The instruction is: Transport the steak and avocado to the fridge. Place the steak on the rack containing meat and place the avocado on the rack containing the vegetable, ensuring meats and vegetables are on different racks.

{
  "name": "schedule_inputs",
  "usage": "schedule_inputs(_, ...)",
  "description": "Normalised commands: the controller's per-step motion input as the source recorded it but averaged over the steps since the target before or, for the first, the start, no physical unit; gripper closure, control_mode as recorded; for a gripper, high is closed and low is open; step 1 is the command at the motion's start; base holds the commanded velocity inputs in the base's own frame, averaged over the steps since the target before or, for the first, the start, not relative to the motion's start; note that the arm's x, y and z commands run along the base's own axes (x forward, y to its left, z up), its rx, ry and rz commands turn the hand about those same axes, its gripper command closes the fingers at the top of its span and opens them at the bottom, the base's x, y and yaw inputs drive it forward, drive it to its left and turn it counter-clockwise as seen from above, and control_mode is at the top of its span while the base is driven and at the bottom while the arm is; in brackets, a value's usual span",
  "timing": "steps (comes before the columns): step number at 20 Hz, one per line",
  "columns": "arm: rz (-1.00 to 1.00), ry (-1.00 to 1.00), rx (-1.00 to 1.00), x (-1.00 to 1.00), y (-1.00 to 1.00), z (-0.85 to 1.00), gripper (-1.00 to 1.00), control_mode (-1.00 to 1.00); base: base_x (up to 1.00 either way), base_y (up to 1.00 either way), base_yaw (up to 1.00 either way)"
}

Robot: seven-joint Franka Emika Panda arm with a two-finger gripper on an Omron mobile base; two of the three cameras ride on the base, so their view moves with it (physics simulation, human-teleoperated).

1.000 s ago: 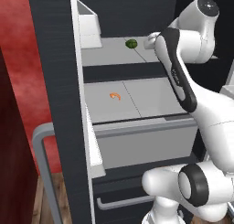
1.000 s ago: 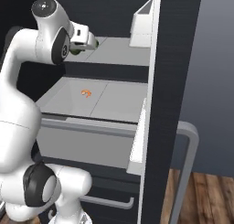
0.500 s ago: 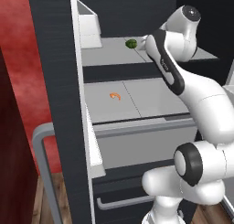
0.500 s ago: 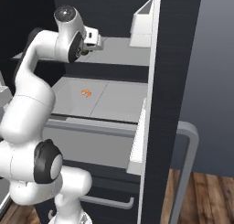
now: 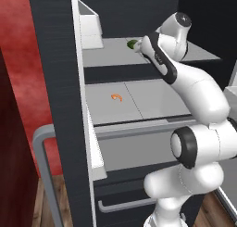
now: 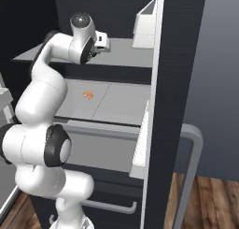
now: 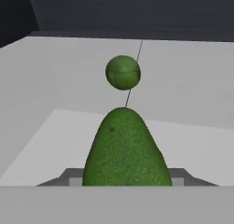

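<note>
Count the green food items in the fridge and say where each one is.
2. The avocado sits in the gripper, over the upper shelf. A round green vegetable lies farther back on that shelf, on its centre seam. The arm may hide others.

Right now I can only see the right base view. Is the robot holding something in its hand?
Observer: Yes. The hand view shows the avocado in the gripper, jaws shut on it.
Operator: Is anything lying on that top shelf?
Observer: A round green vegetable sits on the centre seam of the rack containing the vegetable, ahead of the avocado.
Operator: Are they touching?
Observer: No, bare shelf shows between them.
</note>
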Motion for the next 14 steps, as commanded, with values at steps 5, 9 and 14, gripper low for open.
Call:
schedule_inputs(5, 0.00, 0.00, 0.00, 0.44, 0.00, -0.07, 1.00, -1.00, 0.00, 0.00, 0.00)
schedule_inputs(9, 0.00, 0.04, 0.00, 0.46, 0.00, -0.08, 1.00, -1.00, 0.00, 0.00, 0.00)
schedule_inputs(14, 0.00, 0.06, 0.00, 0.47, 0.00, -0.07, 1.00, -1.00, 0.00, 0.00, 0.00)
